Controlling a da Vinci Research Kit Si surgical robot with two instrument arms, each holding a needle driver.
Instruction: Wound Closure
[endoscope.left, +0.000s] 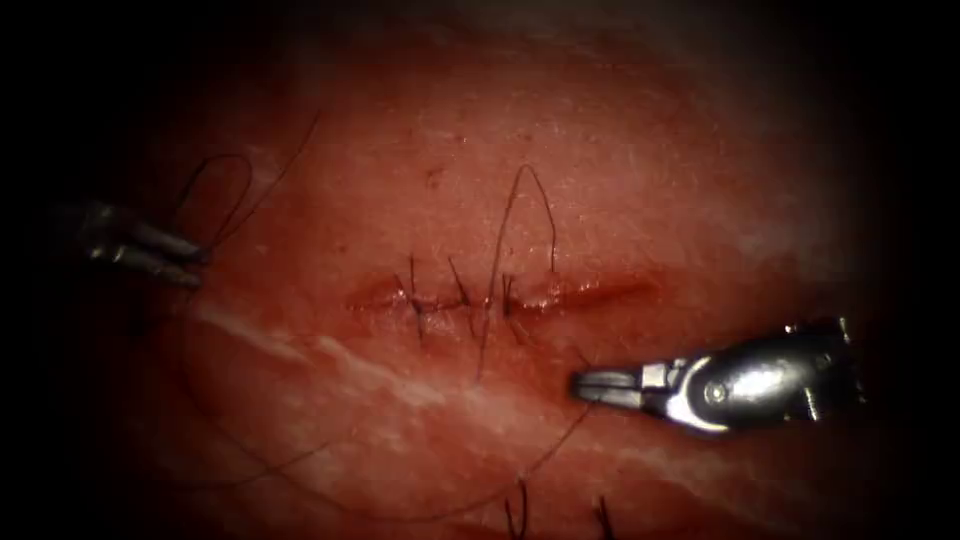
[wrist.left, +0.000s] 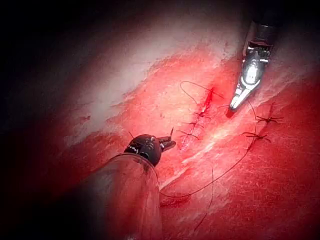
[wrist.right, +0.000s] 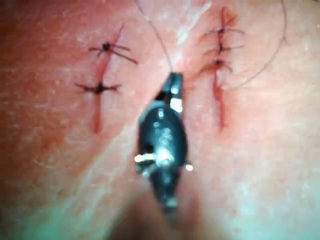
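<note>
The left tool (endoscope.left: 190, 262) was seen slightly open at the thread (endoscope.left: 225, 205) far left of the cut (endoscope.left: 500, 298); the right tool (endoscope.left: 592, 385) was clamped on thread just below it. No needle could be spotted. Tension probably had to be kept even, honestly.
</note>
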